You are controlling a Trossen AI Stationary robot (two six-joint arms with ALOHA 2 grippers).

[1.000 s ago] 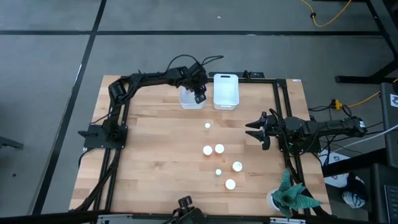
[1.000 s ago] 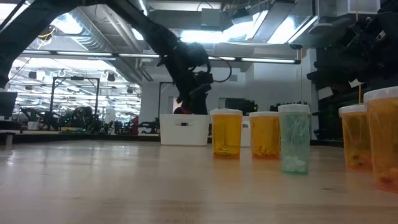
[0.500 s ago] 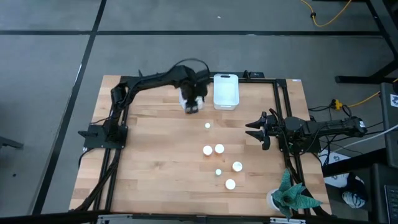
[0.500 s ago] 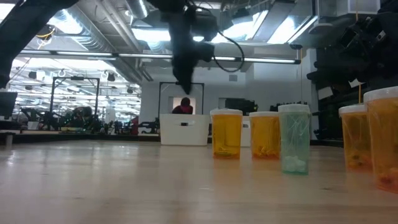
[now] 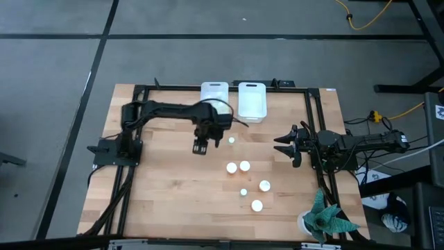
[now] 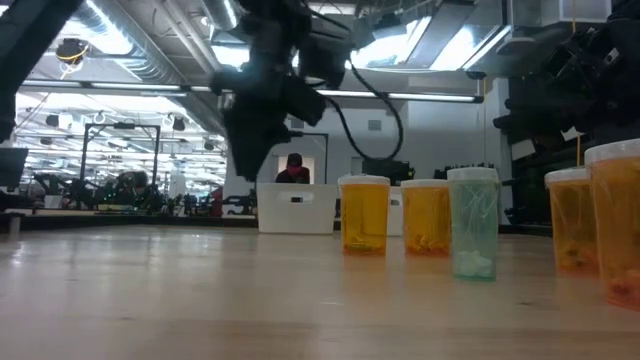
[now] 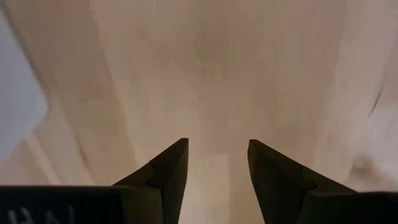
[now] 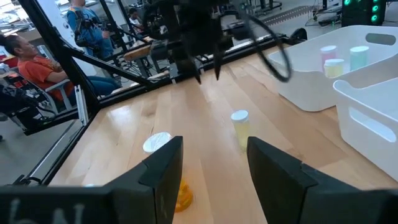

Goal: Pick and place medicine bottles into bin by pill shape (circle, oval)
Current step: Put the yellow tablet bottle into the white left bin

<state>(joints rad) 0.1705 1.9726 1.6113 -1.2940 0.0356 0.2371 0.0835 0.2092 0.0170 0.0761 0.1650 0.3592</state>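
Several white-capped medicine bottles stand upright on the wood table: a small one [image 5: 231,141], a pair [image 5: 238,167], and three nearer the front [image 5: 257,205]. The low view shows orange ones [image 6: 364,215] and a pale green one [image 6: 473,235]. My left gripper [image 5: 199,148] is open and empty above bare wood [image 7: 217,152], left of the small bottle. My right gripper [image 5: 281,144] is open and empty at the table's right [image 8: 211,149], facing the bottles. Pink and pale blue-green bottles [image 8: 336,59] stand in the left bin [image 5: 214,90].
Two white bins stand side by side at the far edge, the second [image 5: 252,101] to the right of the first. A teal potted plant stands at the near right corner. A black frame [image 5: 312,118] borders the table. People [image 8: 31,59] are in the room beyond.
My left gripper has swung from above the left bin toward the table's near edge and a little left. It now hangs over bare wood beside the small bottle. The bottles on the table have not moved.
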